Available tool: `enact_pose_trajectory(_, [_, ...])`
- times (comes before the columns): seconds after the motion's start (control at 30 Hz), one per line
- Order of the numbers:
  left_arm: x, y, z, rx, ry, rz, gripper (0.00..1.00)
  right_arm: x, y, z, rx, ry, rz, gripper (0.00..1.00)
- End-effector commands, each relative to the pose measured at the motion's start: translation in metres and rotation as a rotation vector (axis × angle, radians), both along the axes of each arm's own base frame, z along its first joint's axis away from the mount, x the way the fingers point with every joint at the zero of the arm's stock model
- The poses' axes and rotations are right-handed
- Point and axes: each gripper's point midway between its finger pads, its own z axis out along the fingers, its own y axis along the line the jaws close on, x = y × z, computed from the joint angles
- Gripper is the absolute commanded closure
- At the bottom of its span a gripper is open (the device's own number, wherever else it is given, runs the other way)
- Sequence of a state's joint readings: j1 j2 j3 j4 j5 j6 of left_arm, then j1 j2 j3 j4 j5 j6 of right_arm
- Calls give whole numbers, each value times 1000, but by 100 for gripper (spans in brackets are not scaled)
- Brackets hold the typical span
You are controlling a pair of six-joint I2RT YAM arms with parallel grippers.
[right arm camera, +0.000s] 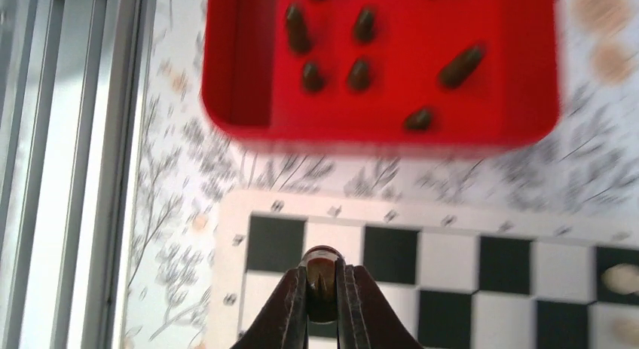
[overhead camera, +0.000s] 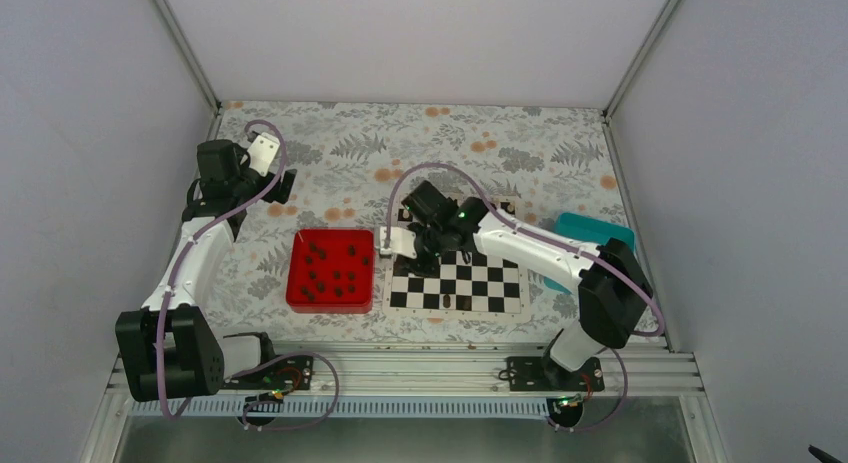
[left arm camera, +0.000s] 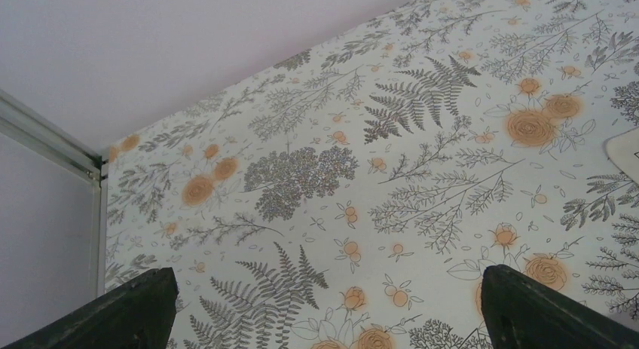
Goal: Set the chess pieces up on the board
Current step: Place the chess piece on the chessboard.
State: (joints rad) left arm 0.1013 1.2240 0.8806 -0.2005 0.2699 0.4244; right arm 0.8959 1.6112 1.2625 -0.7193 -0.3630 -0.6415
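- Right end effector (right arm camera: 322,283) pinches a chess piece (right arm camera: 319,264) above the board's (right arm camera: 392,255) edge.
- More chess pieces (right arm camera: 359,74): red tray (right arm camera: 233,85) beside the board.
- Left end effector (left arm camera: 328,307): spread, well away from the board.

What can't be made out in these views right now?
Top external: the right arm covers the board's far rows; pieces there uncountable.
Right wrist: red tray blurred, cut off by the top edge; piece total unknown.
Right wrist: held chess piece type, pinched in the right gripper.
Left wrist: all but a corner of the board out of frame, tray too.
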Motion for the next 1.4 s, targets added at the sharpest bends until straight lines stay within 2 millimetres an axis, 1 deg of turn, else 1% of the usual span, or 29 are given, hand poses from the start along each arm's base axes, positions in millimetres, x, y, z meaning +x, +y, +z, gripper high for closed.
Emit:
enact_pose_trajectory(0.0, [-2,1,6,-12,-15,10,0,-13,-17,-13,-13,1,-19,94])
enact_pose_trajectory(0.1, [-1,1,5,-14,-10,9,0,-19,-27,-31,-36,15,-22,94])
enact_pose_trajectory(0.23, [-1,2,5,-12,-8,12,0,-28,-35,-54,-71,47,-13,94])
enact_pose_trajectory(0.4, [-1,3,1,-7,-3,17,0,-31,-41,-74,-99,53,-8,93])
enact_pose_trajectory(0.53, [-2,4,0,-3,-1,23,0,-31,-43,-84,-110,50,-4,93])
enact_pose_trajectory(0.67, [-3,4,-3,0,4,26,0,-31,-43,-89,-117,52,-2,93])
enact_pose_trajectory(0.97, [-3,5,-4,-1,6,26,0,-34,-40,-94,-122,77,25,93])
enact_pose_trajectory(1.07, [-3,5,-4,1,6,26,0,-39,-39,-94,-122,97,45,93])
enact_pose_trajectory(1.37, [-4,4,-5,1,7,26,0,-42,-33,-95,-115,112,69,93])
